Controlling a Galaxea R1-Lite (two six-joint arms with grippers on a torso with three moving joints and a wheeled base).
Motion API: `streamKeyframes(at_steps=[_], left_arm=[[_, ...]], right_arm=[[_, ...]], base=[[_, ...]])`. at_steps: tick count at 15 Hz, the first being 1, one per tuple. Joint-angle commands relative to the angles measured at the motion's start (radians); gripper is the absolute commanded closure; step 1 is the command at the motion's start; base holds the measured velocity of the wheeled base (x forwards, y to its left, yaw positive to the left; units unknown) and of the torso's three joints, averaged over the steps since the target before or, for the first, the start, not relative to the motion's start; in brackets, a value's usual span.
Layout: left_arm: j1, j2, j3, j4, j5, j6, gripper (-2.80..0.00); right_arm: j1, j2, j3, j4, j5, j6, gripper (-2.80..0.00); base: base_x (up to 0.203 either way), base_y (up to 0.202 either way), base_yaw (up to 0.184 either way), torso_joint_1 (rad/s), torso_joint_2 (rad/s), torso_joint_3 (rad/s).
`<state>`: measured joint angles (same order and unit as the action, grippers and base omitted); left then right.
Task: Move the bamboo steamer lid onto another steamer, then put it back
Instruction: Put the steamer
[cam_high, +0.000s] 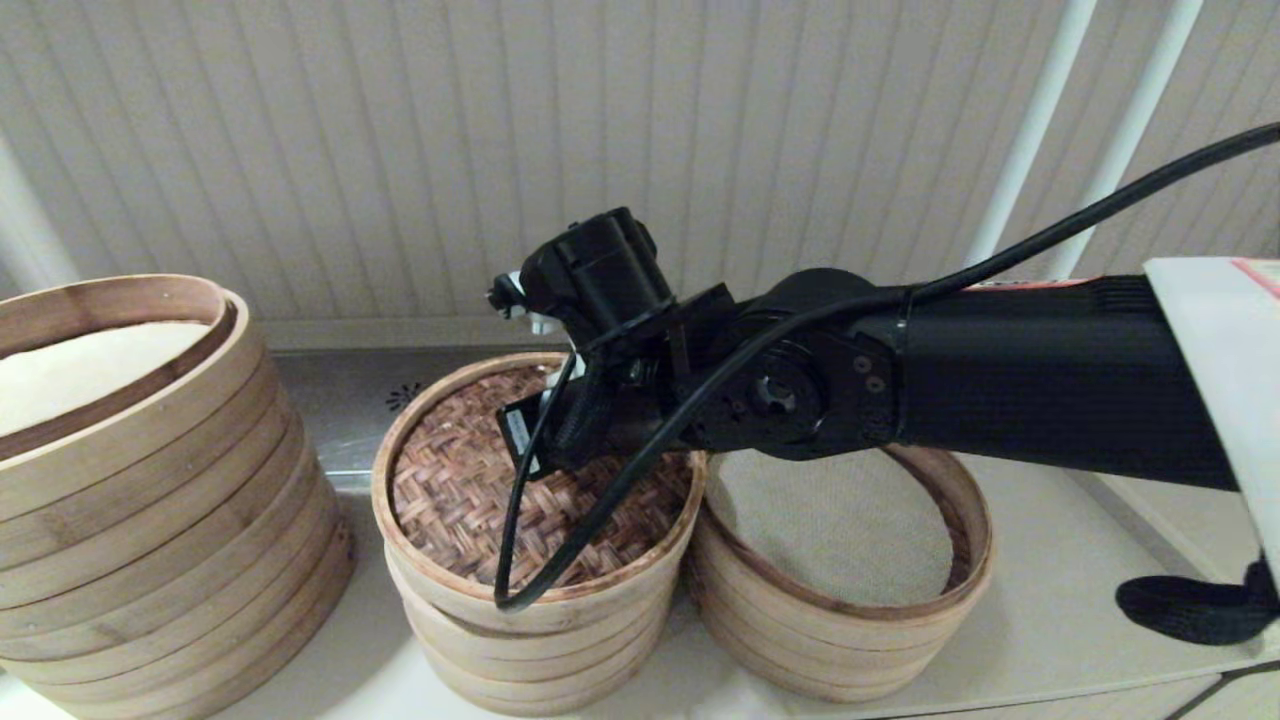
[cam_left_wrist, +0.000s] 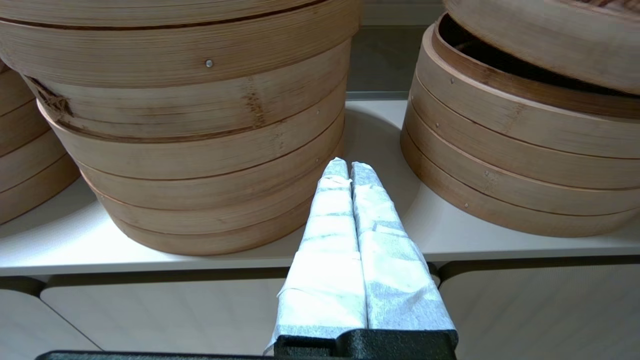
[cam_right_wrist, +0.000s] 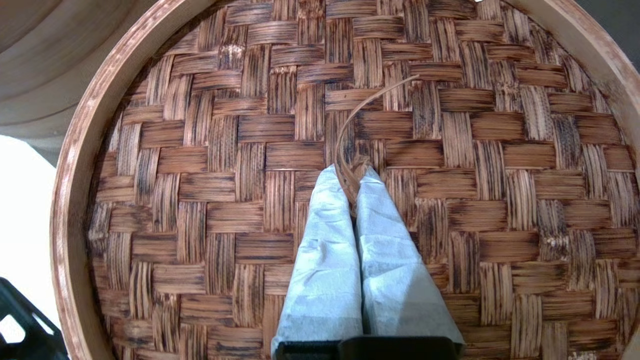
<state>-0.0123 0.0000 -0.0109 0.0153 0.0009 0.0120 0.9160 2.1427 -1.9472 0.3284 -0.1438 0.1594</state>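
Right hand (cam_right_wrist: 351, 176) clenched on bamboo steamer lid (cam_high: 470, 480) loop | left hand (cam_left_wrist: 349, 167) pressed closed, low

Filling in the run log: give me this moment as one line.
right gripper: shut on loop handle | bamboo steamer lid: on smallest steamer | left gripper: shut, low before counter

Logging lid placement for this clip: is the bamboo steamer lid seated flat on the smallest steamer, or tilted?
Tilted: the bamboo steamer lid rests askew on the smallest steamer, a dark gap showing under its rim in the left wrist view; the right gripper pinches its loop handle.
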Motion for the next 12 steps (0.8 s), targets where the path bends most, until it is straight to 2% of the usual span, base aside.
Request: streamKeyframes(at_steps=[1,12], left_arm=[[0.0,0.002,0.0,0.0,0.001,0.0,0.0],[0.0,0.002,0.0,0.0,0.001,0.0,0.0]], right_arm=[[-0.001,0.021,-0.001,-0.016,0.001,-0.001,0.0],[-0.006,0.059,-0.002,-0.066,0.013,-0.037,0.0]], base=[[0.0,0.0,0.0,0.0,0.0,0.0],[0.0,0.0,0.0,0.0,0.0,0.0]])
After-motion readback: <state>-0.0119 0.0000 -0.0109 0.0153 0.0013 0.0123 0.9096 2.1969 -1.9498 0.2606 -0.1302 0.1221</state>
